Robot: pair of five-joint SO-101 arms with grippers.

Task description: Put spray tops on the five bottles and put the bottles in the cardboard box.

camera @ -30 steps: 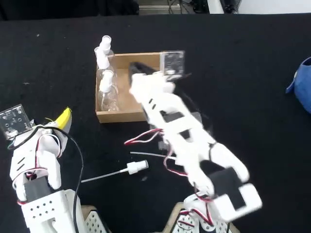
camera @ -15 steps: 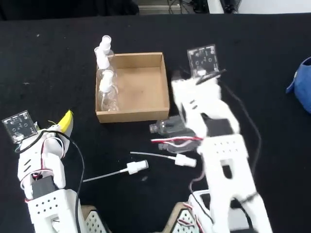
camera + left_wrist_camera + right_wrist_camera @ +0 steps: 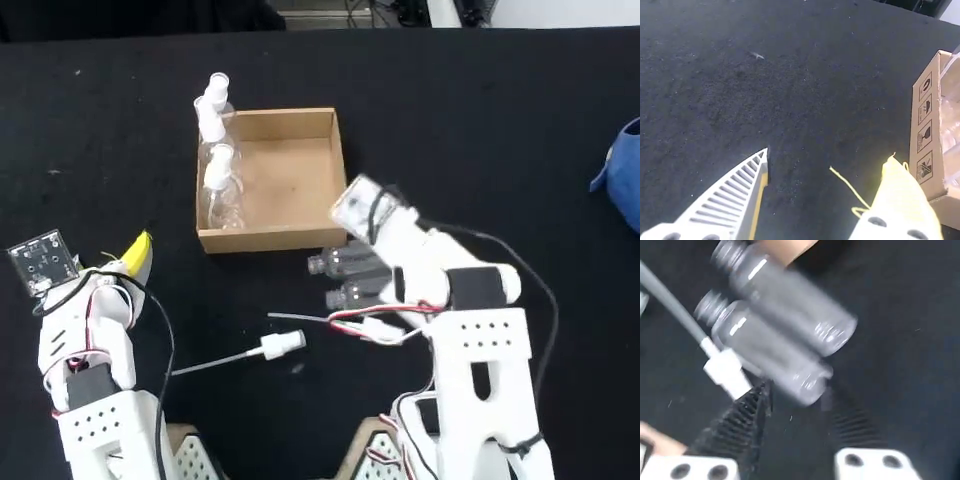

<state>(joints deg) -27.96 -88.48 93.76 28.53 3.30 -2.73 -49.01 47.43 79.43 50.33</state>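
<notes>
The near bottle (image 3: 765,352) and the far bottle (image 3: 785,300) lie uncapped, side by side and close together, on the table (image 3: 500,130) just outside the cardboard box (image 3: 270,240). A spray top (image 3: 725,371) with its tube lies just beside the near bottle's neck end. A second spray top (image 3: 282,344) lies apart from them, nearer the left arm. Three capped bottles (image 3: 218,170) sit in the box along one wall.

My worry is how close the pair is. The bottles are round and on their sides, so a finger coming down between them could shove one and set both rolling. The jaws could also pinch the two together. The tube nearby could get caught in the grasp and drag its top across the table. I also judge that a slick, clear bottle taken near its base may swivel out of the grip.

The right gripper (image 3: 800,400) hangs just over the near bottle's base. Its jaws are apart, wide enough for one bottle by my guess, and hold nothing. I cannot quite tell from here whether a finger brushes the bottle. The left gripper (image 3: 829,155) sits well away, low over bare table beside the box, jaws wide apart and empty.
</notes>
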